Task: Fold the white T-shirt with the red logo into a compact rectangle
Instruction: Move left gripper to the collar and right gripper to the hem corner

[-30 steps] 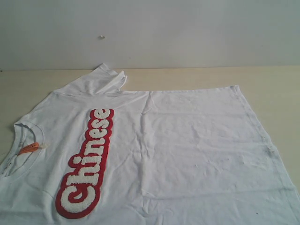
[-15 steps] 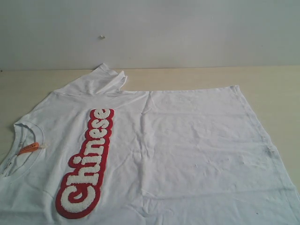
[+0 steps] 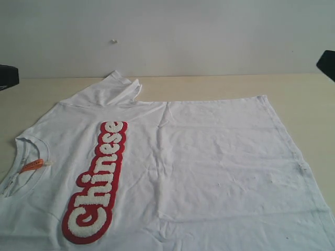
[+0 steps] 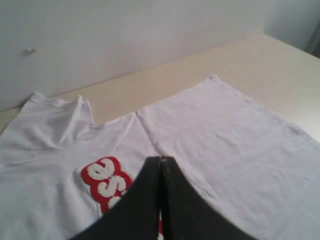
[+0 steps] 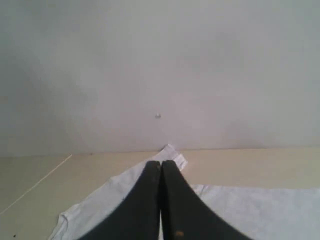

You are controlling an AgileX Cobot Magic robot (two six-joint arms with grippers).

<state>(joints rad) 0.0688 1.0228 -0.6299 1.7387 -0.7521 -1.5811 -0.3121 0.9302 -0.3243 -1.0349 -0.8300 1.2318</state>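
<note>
White T-shirt spread flat, wrinkled, red logo across the chest

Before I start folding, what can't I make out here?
Exterior view: the near sleeve and part of the collar of the T-shirt are cut off by the frame; print on the tag is too small.
Left wrist view: the shut left hand covers most of the logo.
Right wrist view: the shut right hand hides part of the T-shirt.
</note>
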